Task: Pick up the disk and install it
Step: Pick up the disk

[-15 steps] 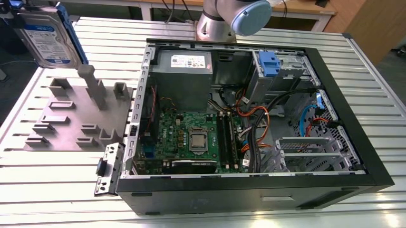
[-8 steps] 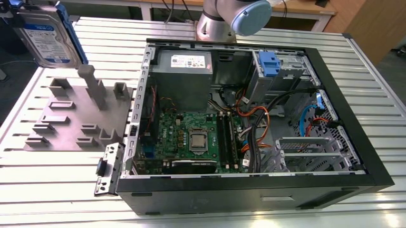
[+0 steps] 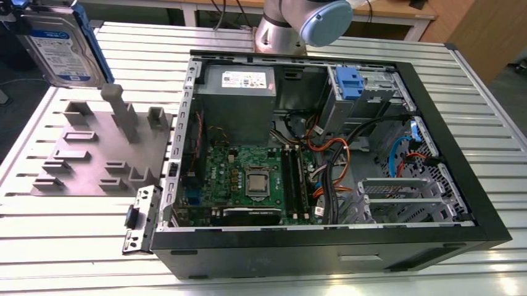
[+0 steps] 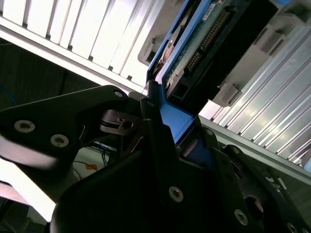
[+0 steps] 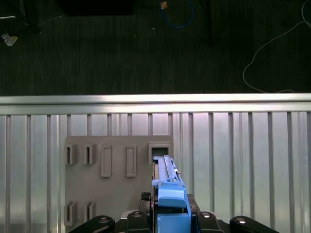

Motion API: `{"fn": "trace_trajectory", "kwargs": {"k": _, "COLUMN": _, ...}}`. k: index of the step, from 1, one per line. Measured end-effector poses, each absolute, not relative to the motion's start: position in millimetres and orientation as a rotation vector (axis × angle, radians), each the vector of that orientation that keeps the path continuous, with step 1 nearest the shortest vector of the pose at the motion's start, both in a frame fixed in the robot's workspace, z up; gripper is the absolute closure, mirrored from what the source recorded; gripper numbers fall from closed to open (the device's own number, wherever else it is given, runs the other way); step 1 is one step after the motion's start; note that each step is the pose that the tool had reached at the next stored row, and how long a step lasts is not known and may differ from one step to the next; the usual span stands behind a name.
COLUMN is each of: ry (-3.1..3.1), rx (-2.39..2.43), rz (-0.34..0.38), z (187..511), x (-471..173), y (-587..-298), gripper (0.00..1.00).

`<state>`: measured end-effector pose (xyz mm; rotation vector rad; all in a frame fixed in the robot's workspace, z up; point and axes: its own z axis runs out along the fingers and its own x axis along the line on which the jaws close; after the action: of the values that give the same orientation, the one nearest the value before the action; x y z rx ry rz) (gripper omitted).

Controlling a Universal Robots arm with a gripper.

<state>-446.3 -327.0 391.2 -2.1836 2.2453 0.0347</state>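
This was a robotics lab: a slatted aluminium bench [image 3: 74, 246] bore an opened computer case [image 3: 329, 253] and the arm's base [image 3: 280, 34].

The exterior view looks down on the ribbed aluminium table [image 3: 482, 117]; both wrist views see it closely along the blue-framed metal disk [image 5: 167, 187].

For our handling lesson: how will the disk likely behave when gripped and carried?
The disk looks rigid metal, so probably stiff and dense. Its exposed circuit board suggests fragility. The blue plastic frame may be slippery.
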Motion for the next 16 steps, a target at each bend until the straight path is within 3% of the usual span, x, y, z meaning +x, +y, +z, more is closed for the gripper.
{"fn": "trace_trajectory", "kwargs": {"k": 16, "ry": 2.245, "rx": -2.184, "rz": 0.035, "z": 396.5, "x": -446.3, "y": -327.0, "gripper": 0.64}}
